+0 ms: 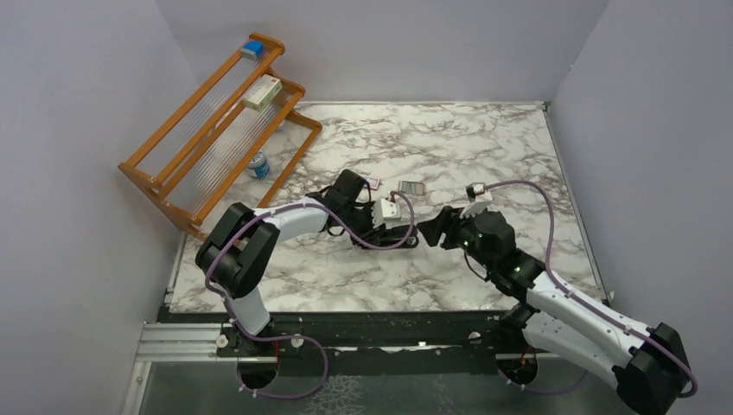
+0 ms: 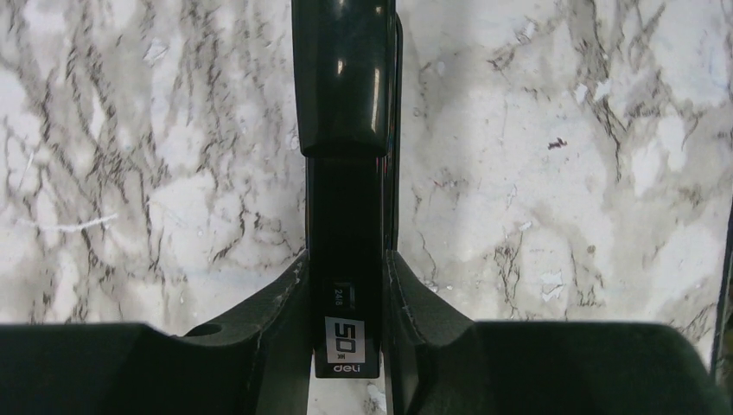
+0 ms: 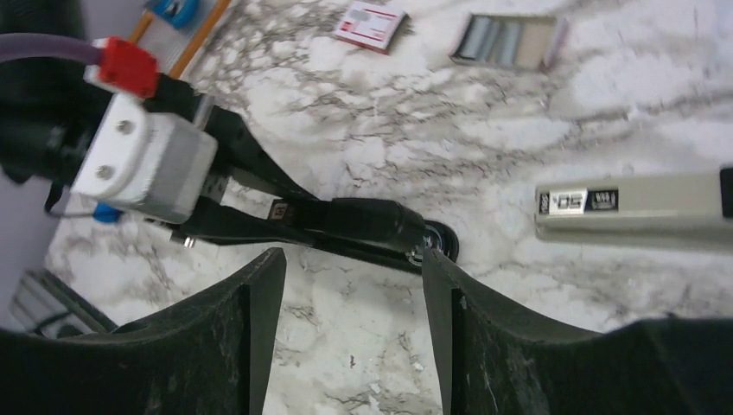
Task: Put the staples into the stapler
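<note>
Grips stiff, glossy, likely slippery black stapler (image 2: 341,78) by flat sides in clenched left gripper (image 2: 346,268) mid-table (image 1: 449,138), holds right gripper (image 3: 352,259) released just right of it, with light, brittle staples (image 3: 488,41) in tray (image 3: 534,43) beyond, best pinched along long edges.

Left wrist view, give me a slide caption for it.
Left gripper clamped on the slim black stapler, marble table beneath.

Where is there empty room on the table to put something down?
The table is bare along the back wall, right of the wooden rack, and at the near edge between the two arms. The middle is crowded: the stapler, the red-and-white packet and the staple tray sit close together there.
</note>
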Action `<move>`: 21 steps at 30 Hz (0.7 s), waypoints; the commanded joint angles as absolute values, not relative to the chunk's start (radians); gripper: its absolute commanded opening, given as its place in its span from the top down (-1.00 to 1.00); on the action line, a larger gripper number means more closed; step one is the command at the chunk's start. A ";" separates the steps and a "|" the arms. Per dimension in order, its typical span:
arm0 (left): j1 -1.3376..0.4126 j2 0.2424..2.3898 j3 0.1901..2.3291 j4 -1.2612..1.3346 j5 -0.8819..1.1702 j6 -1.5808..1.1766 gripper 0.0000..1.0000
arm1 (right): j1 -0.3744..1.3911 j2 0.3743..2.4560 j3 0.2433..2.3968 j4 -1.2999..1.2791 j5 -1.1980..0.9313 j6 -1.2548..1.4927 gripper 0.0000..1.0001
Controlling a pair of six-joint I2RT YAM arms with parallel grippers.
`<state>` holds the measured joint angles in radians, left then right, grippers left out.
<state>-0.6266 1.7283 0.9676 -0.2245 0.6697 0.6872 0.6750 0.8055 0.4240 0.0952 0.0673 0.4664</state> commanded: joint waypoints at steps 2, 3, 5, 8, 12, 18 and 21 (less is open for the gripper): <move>-0.661 1.668 0.983 -0.133 0.506 0.357 1.00 | 0.678 0.854 0.457 -0.010 0.276 0.925 -0.27; -0.666 1.670 0.985 -0.134 0.505 0.321 1.00 | 0.678 0.865 0.457 -0.009 0.274 0.982 -0.28; -0.667 1.670 0.986 -0.126 0.515 0.227 1.00 | 0.678 0.893 0.460 -0.006 0.266 1.075 -0.36; -0.669 1.654 0.933 -0.042 0.525 0.075 1.00 | 0.678 0.946 0.469 0.006 0.259 1.161 -0.47; -0.673 1.624 0.836 0.095 0.484 -0.114 1.00 | 0.677 1.036 0.494 0.003 0.279 1.258 -0.54; -0.713 1.612 0.760 0.234 0.448 -0.314 1.00 | 0.678 1.176 0.495 0.084 0.221 1.328 -0.62; -0.738 1.622 0.749 0.272 0.446 -0.364 1.00 | 0.678 1.257 0.497 0.146 0.160 1.335 -0.67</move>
<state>-0.7044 1.6421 0.7650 0.1375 0.4641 -0.2043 0.6750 1.1816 0.4763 0.0578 0.2169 1.2728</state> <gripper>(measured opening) 0.320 0.819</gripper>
